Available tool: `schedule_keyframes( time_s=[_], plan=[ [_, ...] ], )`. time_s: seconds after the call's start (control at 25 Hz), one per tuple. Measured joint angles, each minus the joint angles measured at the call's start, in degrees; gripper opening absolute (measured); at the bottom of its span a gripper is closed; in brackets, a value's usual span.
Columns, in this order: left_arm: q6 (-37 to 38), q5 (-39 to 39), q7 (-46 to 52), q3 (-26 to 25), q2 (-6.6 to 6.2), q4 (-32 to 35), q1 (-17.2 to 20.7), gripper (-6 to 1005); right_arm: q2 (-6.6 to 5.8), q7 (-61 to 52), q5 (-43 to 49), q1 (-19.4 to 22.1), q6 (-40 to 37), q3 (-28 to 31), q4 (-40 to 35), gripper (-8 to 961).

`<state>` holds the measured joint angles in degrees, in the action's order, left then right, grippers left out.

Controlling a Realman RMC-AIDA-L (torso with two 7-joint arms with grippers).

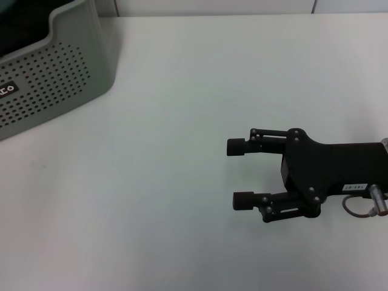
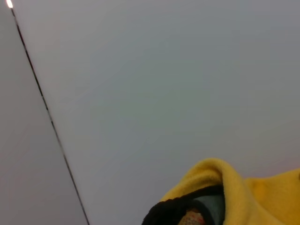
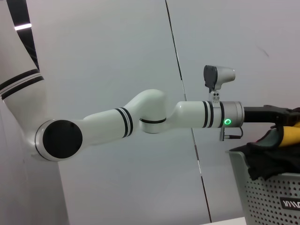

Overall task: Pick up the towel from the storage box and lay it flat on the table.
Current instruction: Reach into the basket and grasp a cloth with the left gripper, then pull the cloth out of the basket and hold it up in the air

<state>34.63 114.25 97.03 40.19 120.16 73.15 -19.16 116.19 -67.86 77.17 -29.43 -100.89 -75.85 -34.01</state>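
a: where is the right tool (image 1: 239,173)?
b: it hangs low over the white worktop (image 1: 182,121) in the head view, on the right side, its black body lying level and its two padded fingers (image 1: 235,147) pointing toward the robot's left. the fingers stand wide apart and nothing sits between them.

a: and the left tool?
b: the head view does not show it. in the right wrist view the left arm (image 3: 140,117) reaches out level across the wall, white with black bands, a green ring lit near the wrist and a small grey camera on top. the left tool (image 3: 276,115) at its end is over the box (image 3: 269,192). it is black against dark cloth, so whether its fingers are closed cannot be told.

a: where is the towel?
b: the towel (image 3: 290,134) is at the box, just under the left tool. in the right wrist view a strip of yellow shows at the frame's edge, with dark folds draped over the box's rim. the left wrist view shows it close up: a yellow fleecy fold (image 2: 234,192) with a black stitched edge, against a plain grey wall. whether the tool actually has hold of it is not clear.

a: and the box itself?
b: a pale grey-green bin with small holes in its sides and a black label with white letters. in the head view it stands at the far left corner of the worktop (image 1: 48,79), well apart from the right tool.
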Motion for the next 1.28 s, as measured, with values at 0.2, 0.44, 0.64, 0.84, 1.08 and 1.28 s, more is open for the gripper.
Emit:
schedule_keyframes(
  time_s=[0.2,0.44,0.64,0.84,1.08,1.28],
  plan=[
    [-1.30,-0.48,0.39,1.12,0.08,-0.15,-0.03,200,0.00,0.01,0.00,0.10,0.00,0.05,0.00,794],
    [0.44,-8.89,-0.08,3.16,-0.01,0.03,1.91,58,0.00,0.01,0.00,0.59,0.00,0.35,0.00,794],
    [13.25,-25.03,-3.49,3.64,-0.24,0.43,5.02,45,-0.08,0.03,-0.43,0.90,0.00,0.46,-0.01,794],
    [35.58,-43.06,-8.51,3.52,-0.73,-2.05,8.49,43,-0.16,0.10,-1.04,0.96,-0.07,0.55,-0.15,794],
    [63.79,-52.16,-6.60,3.47,-2.49,-4.85,8.96,44,-0.33,1.36,-3.43,1.08,-0.54,0.61,-0.11,794],
    [73.02,-54.63,-2.15,3.55,-3.86,-5.85,8.58,45,-0.51,2.69,-5.79,1.73,-2.45,0.67,-0.45,793]
  ],
)
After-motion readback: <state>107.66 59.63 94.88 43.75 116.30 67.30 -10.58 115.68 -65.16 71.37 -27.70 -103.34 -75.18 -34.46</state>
